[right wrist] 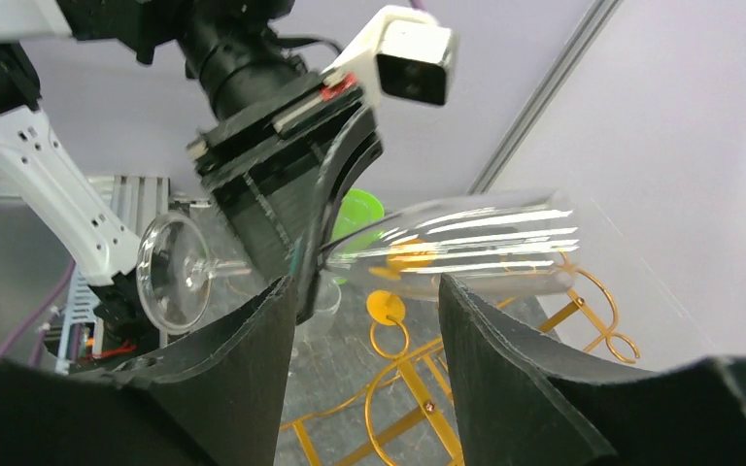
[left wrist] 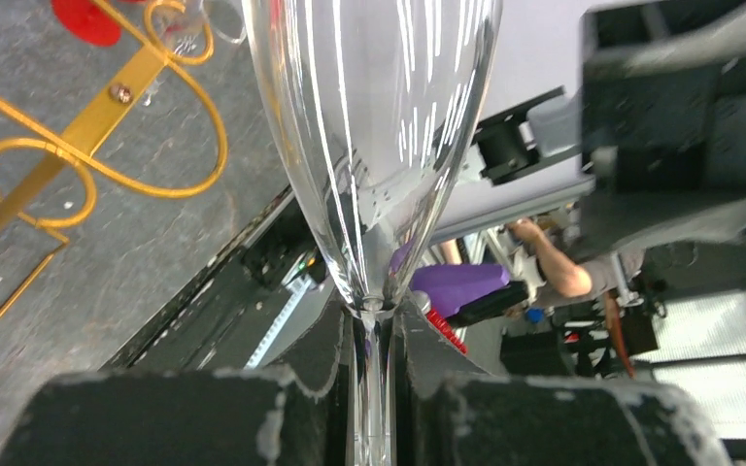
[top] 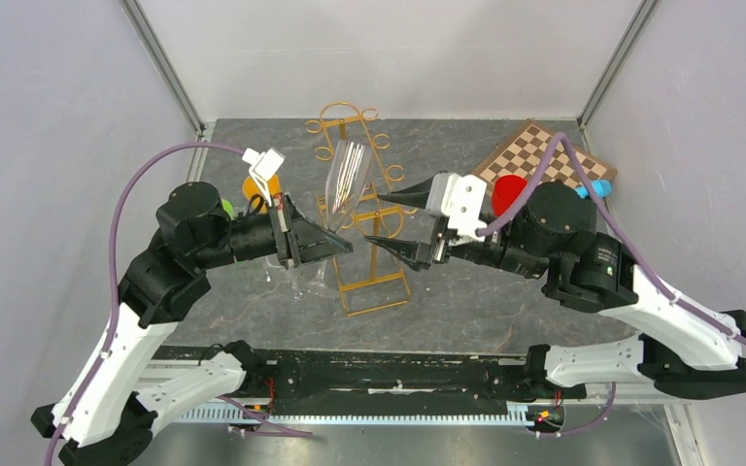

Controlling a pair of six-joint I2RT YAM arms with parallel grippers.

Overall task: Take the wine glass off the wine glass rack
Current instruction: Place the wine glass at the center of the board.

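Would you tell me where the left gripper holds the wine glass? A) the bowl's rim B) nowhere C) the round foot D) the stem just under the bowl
D: the left wrist view shows the left gripper shut on the wine glass at its stem, right under the bowl.

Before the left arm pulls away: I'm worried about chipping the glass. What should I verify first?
1. Left gripper shut on the wine glass stem: ok.
2. Right gripper open, not gripping the bowl: ok.
3. Glass foot off the wine glass rack, hanging free behind the left fingers: ok.
4. Bowl rim clear of the rack's loop hooks: cannot tell; they overlap in the right wrist view.
5. Glass unbroken: ok, as far as visible.
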